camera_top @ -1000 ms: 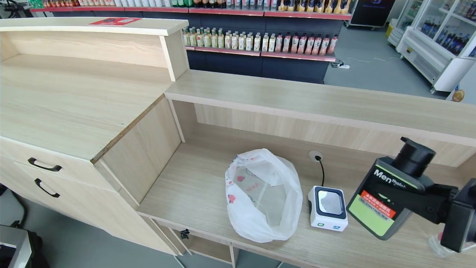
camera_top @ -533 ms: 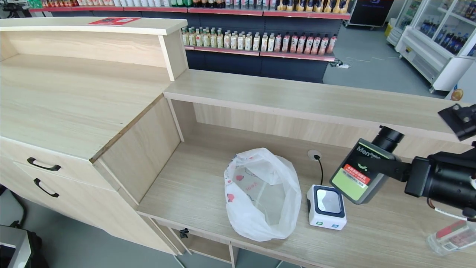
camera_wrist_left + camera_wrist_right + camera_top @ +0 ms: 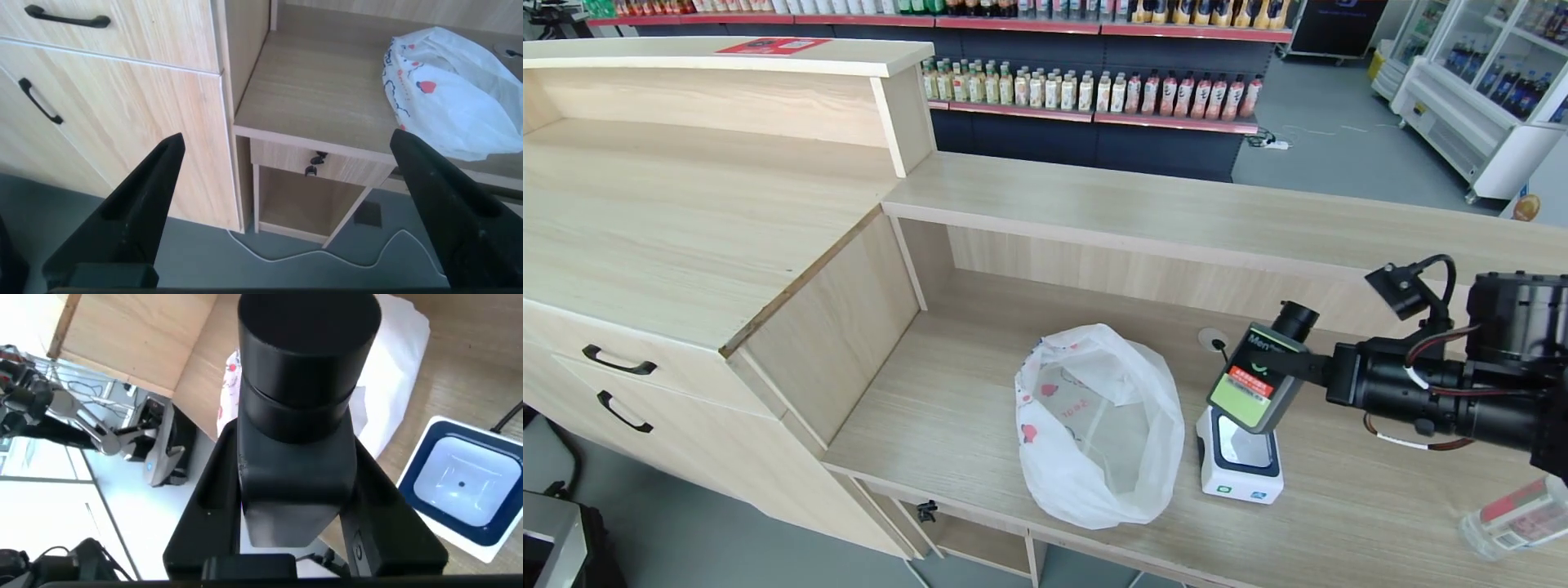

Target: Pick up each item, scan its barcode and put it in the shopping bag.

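Observation:
My right gripper [image 3: 1307, 367] is shut on a dark bottle [image 3: 1255, 377] with a green label and a black cap, held tilted just above the white barcode scanner [image 3: 1241, 463]. In the right wrist view the bottle [image 3: 302, 416] stands between my fingers, with the scanner [image 3: 460, 486] beyond it. The white shopping bag [image 3: 1098, 425] lies open on the counter to the scanner's left; it shows too in the left wrist view [image 3: 458, 86]. My left gripper [image 3: 286, 220] hangs open, well above the height of the counter top, with nothing between its fingers. A clear bottle with a red label [image 3: 1515, 516] lies at the counter's right edge.
The wooden counter [image 3: 947, 408] has a raised back ledge [image 3: 1176, 212] behind the scanner and a taller cabinet with drawers [image 3: 629, 384] on the left. The scanner's cable runs to a grommet [image 3: 1215, 339]. Shelves of drinks stand in the background.
My right gripper has carried the dark bottle left and away from the head camera, from the counter's right side to just above the scanner. The bag and scanner have stayed put.

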{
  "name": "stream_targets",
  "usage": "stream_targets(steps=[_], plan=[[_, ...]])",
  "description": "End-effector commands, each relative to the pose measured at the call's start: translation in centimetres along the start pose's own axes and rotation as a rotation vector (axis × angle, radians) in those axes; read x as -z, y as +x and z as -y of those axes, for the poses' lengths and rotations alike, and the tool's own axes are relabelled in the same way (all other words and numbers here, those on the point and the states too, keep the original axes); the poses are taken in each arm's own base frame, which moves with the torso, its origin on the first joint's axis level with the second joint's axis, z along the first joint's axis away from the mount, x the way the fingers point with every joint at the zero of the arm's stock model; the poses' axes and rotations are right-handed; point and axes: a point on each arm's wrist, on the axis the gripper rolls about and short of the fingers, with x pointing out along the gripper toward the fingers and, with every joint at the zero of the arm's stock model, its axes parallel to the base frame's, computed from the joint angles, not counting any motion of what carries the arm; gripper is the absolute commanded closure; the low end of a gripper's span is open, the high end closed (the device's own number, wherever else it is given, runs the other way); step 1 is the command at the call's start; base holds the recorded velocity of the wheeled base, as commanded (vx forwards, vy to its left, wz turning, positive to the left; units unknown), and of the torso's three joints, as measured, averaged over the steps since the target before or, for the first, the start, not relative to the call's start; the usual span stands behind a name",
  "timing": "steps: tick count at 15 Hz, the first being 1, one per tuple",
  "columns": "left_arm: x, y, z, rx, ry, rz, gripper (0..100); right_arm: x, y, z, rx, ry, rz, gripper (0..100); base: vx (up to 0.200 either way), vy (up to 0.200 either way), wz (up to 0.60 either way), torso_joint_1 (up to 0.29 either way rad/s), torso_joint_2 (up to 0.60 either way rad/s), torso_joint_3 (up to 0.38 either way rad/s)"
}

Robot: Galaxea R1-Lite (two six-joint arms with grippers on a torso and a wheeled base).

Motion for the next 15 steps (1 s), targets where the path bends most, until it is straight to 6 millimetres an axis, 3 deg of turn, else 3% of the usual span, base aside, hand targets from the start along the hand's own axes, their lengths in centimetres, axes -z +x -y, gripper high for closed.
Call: stream_targets(steps=[1, 3, 10, 15], plan=[[0.0, 0.0, 0.0, 0.000, 0.000, 0.001, 0, 1.1, 2.2, 3.1, 0.033, 0.042, -0.055, 100, 0.000, 0.000, 0.00, 0.000, 0.00, 0.000], [0.0, 0.0, 0.0, 0.000, 0.000, 0.002, 0, 1.6, 3.5, 4.6, 0.030, 0.050, -0.073, 100, 0.000, 0.000, 0.00, 0.000, 0.00, 0.000], [0.0, 0.0, 0.0, 0.000, 0.000, 0.002, 0, 2.2, 5.2, 8.9, 0.064, -0.024, -0.089, 100, 0.000, 0.000, 0.00, 0.000, 0.00, 0.000], [0.0, 0.0, 0.0, -0.001, 0.000, 0.001, 0, 2.4, 6.1, 9.2, 0.054, -0.027, -0.094, 100, 0.000, 0.000, 0.00, 0.000, 0.00, 0.000]])
